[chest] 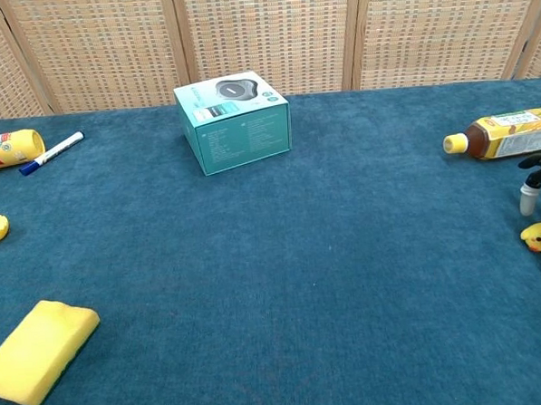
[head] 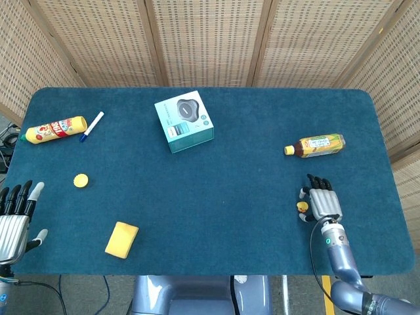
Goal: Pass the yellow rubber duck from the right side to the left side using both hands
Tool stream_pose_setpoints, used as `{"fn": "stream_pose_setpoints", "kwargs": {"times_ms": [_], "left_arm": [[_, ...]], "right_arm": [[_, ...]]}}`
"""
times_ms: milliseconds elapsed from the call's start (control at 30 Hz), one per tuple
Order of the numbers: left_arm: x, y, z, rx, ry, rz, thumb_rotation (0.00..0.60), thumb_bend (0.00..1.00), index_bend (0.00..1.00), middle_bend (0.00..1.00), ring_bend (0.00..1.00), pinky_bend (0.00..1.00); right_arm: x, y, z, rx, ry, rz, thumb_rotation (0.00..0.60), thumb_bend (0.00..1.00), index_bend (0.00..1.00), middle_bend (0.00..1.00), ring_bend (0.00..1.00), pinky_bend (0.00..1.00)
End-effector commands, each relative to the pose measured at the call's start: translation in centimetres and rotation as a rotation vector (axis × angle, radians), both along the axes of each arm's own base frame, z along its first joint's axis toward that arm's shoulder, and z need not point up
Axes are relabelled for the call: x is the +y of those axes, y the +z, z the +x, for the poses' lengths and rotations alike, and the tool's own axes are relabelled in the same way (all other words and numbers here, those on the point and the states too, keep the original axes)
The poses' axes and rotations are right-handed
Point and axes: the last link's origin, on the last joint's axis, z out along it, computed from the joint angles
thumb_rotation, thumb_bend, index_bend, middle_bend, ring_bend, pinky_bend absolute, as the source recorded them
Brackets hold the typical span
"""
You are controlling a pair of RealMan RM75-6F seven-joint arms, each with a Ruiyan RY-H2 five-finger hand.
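I see a dark blue felt table (head: 216,190) from above, with woven cane screens (head: 203,39) standing behind it.

My right hand (head: 324,203) lies palm down near the front right of the table, fingers stretched forward and a little apart, holding nothing. The small yellow duck (head: 302,207) sits on the felt just beside that hand, on its thumb side. From the chest camera the duck (chest: 537,236) shows at the far right edge, upright, with a pale fingertip (chest: 527,198) just behind it and another at its front. I cannot tell whether either fingertip actually touches the duck; the frame cuts most of the hand off.

My left hand (head: 14,216) is at the front left corner, partly off the table edge, fingers straight and spread, empty. It is well apart from the duck, across the whole width of the table.

Behind the right hand, a tea bottle (head: 315,146) with a yellow cap lies on its side, cap pointing left.

Near the back centre stands a teal box (head: 184,121) with a dark round item pictured on its lid.

At the back left, a yellow sauce bottle (head: 54,128) lies on its side, with a white marker (head: 91,126) with a blue cap just beside it. In front of them lies a small round yellow disc (head: 81,180), and nearer the front edge a yellow sponge (head: 122,239).
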Motion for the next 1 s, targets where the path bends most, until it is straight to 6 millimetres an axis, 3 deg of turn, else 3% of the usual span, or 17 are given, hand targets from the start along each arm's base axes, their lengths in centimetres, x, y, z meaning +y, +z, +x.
{"fn": "stream_pose_setpoints", "kwargs": {"times_ms": [33,1000], "left_arm": [[0.00,-0.04,0.04,0.001,-0.001,-0.002,0.600,0.21,0.00,0.00,0.00,0.00],[-0.07,-0.27,0.35,-0.002,-0.018,-0.015,0.600,0.21,0.00,0.00,0.00,0.00]], "right_arm": [[-0.12,-0.06,-0.05,0.002,-0.002,0.003,0.600,0.18,0.41,0.03,0.00,0.00],[-0.88,-0.73,-0.80,0.036,-0.032,0.027,0.600,0.19,0.49,0.06,0.00,0.00]]}}
